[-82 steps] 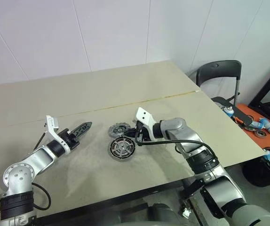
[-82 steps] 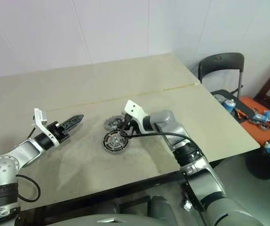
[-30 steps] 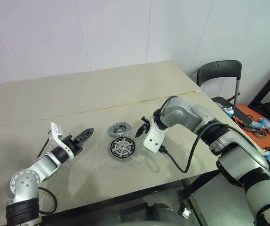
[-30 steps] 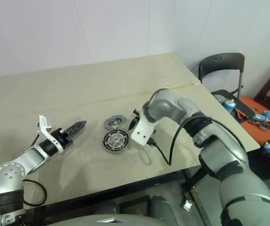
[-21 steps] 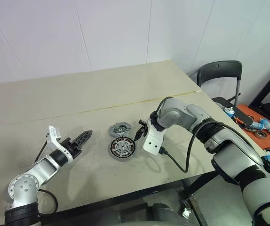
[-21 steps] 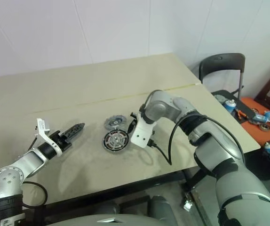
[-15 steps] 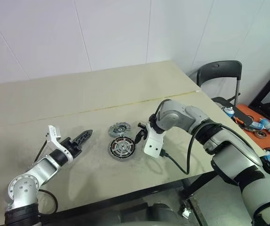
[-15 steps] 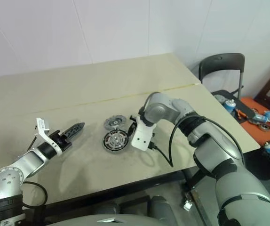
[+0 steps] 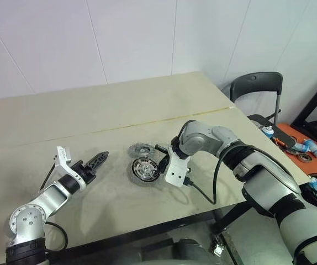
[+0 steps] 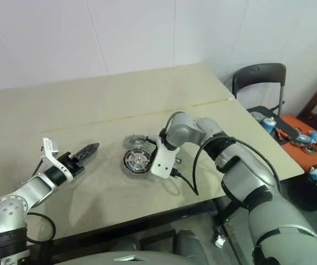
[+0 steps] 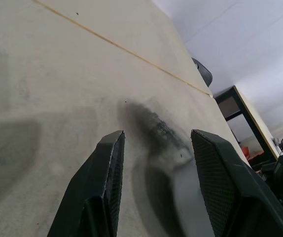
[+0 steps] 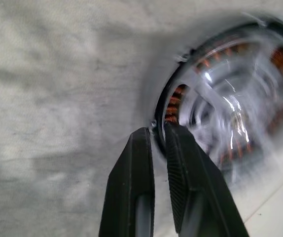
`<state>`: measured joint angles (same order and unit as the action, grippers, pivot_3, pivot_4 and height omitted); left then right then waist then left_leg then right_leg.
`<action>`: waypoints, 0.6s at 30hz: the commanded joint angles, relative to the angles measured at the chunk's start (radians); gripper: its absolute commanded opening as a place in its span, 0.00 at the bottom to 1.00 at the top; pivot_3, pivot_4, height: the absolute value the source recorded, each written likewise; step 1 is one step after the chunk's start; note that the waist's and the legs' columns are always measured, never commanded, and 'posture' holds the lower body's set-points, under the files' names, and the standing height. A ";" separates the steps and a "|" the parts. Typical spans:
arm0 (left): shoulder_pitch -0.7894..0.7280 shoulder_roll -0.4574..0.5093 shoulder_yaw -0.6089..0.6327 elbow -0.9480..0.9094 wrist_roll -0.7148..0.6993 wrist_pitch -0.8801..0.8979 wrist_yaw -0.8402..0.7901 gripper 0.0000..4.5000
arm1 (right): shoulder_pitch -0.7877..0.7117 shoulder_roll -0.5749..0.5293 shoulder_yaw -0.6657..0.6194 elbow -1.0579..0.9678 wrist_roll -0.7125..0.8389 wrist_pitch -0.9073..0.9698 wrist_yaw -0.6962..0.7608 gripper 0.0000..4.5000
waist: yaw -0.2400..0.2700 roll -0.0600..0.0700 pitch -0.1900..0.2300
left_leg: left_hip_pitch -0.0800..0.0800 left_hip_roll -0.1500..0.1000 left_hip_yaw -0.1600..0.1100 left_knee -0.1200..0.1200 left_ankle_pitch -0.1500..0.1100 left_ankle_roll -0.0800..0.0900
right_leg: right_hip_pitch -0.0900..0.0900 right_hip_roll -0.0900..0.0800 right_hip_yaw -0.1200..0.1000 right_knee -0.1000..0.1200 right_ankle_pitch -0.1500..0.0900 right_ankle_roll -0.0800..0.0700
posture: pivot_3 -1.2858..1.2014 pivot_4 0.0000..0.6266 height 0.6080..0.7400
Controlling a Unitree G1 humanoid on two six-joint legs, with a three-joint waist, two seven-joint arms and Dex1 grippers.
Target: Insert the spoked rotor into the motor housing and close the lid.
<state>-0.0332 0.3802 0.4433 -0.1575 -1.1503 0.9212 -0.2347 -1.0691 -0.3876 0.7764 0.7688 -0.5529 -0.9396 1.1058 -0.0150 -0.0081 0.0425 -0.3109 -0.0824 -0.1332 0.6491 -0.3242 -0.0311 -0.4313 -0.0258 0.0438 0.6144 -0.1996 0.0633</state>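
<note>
The motor housing (image 9: 145, 169) lies mid-table, blurred and tipped up on one side, with copper windings (image 12: 173, 106) around a silver hub. A black ring sits just inside its rim; I cannot tell the spoked rotor apart from the housing. My right gripper (image 12: 156, 129) points steeply down at the housing's right edge, its fingers pinched on the thin rim. The ribbed grey lid (image 9: 138, 148) lies flat just behind the housing, touching or nearly touching it. My left gripper (image 9: 99, 160) hovers open and empty over bare table to the left of both discs.
A cable (image 9: 202, 193) trails from my right wrist across the table towards the front edge. A black chair (image 9: 256, 88) stands past the table's right corner. Beside it, an orange surface (image 9: 302, 146) holds small tools. A seam (image 9: 92, 131) crosses the tabletop behind the discs.
My right gripper has sunk left onto the housing's edge and is no longer fully closed. The housing has shifted slightly and tipped up. The left arm has stayed put.
</note>
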 commanded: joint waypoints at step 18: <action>-0.033 -0.005 -0.001 0.008 0.018 -0.020 -0.006 0.51 | -0.008 -0.030 -0.079 -0.177 0.246 0.488 0.435 0.02 | 0.005 0.000 0.000 | 0.005 0.000 -0.001 0.000 0.000 0.000 | 0.006 0.000 0.000 -0.001 0.000 0.000 | 0.52 0.00 1.00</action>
<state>-0.0486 0.3680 0.4404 -0.1403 -1.1333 0.9129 -0.2342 -1.0583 -0.3929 0.7541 0.6297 -0.3485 -0.5357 1.4881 -0.0104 -0.0076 0.0430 -0.3058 -0.0824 -0.1342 0.6487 -0.3244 -0.0307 -0.4254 -0.0260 0.0431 0.6136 -0.1998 0.0635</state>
